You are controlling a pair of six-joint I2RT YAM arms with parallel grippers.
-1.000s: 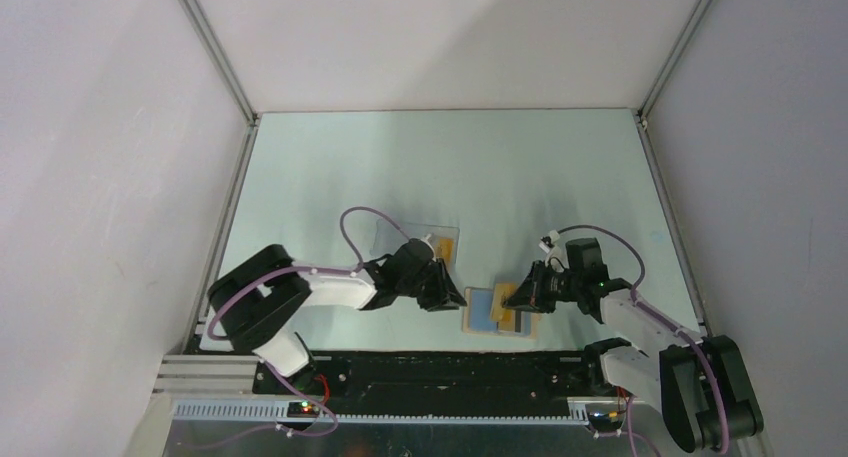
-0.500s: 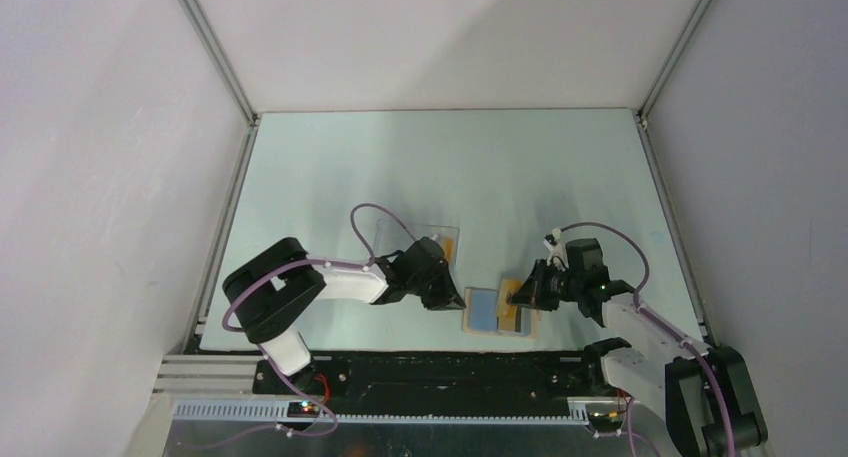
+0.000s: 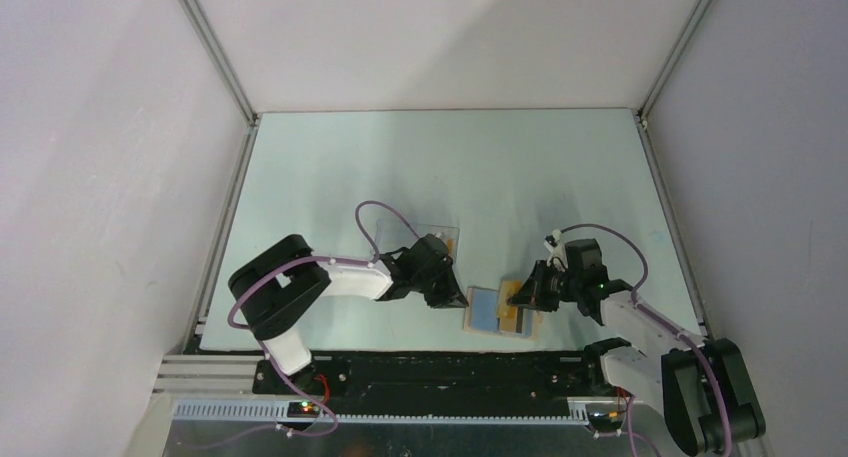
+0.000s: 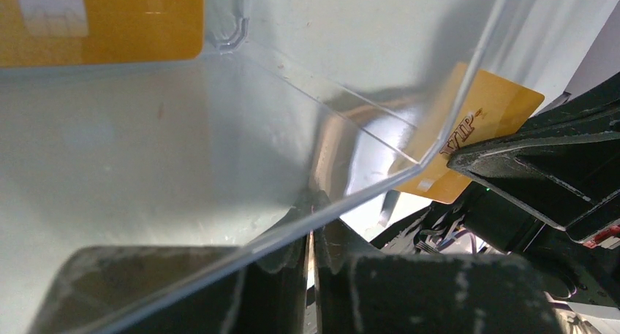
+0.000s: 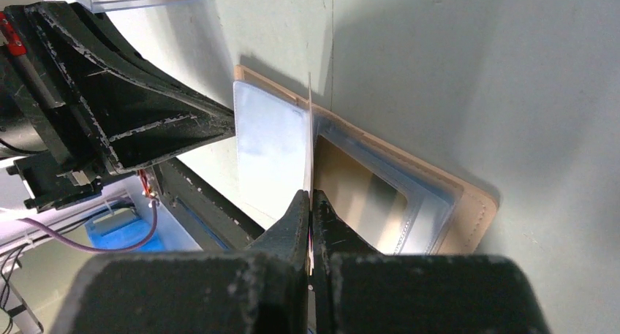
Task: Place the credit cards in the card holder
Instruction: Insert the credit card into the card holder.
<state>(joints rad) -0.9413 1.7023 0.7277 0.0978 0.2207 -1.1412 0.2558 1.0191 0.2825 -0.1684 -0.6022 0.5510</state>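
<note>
One credit card (image 5: 310, 140), clamped by right claw (image 5: 311, 202), overhangs card holder (image 5: 468, 217).

The flat worktop (image 3: 450, 167) is pale mint green. The clear plastic rectangular box (image 4: 292, 78) is colourless, and the green shows through its walls. A thin rectangular plastic card (image 4: 102, 20) inside it is orange-yellow with a paler, faintly gridded patch. A second orange-yellow card (image 4: 486, 111), to the right of the box, carries dark reddish "VIP" lettering. The small bifold card holder (image 5: 471, 206) is tan outside, with light blue lining on its left half and clear window pockets over brown on its right. Both arms' jaws are matt black with whitish scuffs. The arm shells (image 3: 340, 277) are white, their joints black, and the looping cables (image 3: 375, 209) are purple. The enclosure walls (image 3: 100, 177) are greyish white.
</note>
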